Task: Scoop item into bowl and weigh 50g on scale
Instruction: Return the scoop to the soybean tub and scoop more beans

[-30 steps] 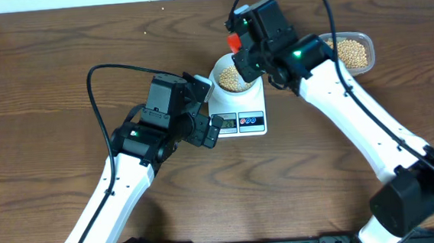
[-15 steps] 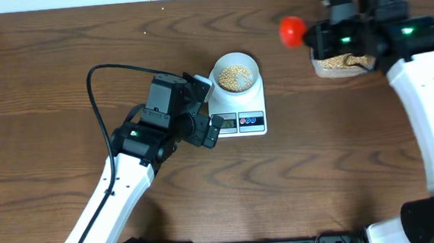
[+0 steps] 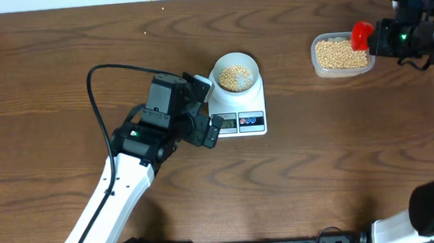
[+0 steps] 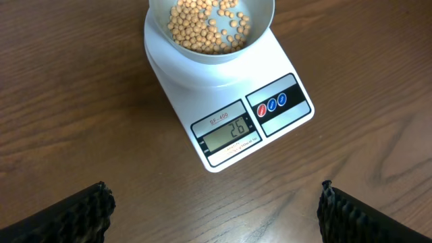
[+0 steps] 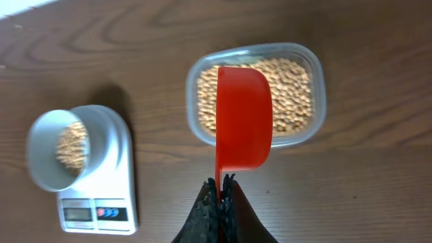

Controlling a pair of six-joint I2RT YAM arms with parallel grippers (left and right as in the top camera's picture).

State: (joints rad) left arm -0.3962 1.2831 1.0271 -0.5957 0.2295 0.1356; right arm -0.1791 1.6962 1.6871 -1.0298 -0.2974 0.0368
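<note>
Since the left gripper (image 4: 214,217) hangs nearest the base with its jaws spread wide and nothing between them, no grip is made on that side. Just beyond it the scale (image 4: 226,101) is found, its display read as 26, so roughly half of the target is judged lacking. On the scale the bowl (image 3: 253,65) is set, its bottom covered by beans (image 4: 206,30). Farther off, well apart to the right, the right gripper (image 5: 221,192) is clamped on the thin handle of the red scoop (image 5: 243,118), which is held above the clear tub (image 5: 320,94) of beans. The beans are judged hard, smooth, light and loose. Rolling and spilling are to be expected, so they are best taken in the stiff scoop, carried level and tipped out gently.
</note>
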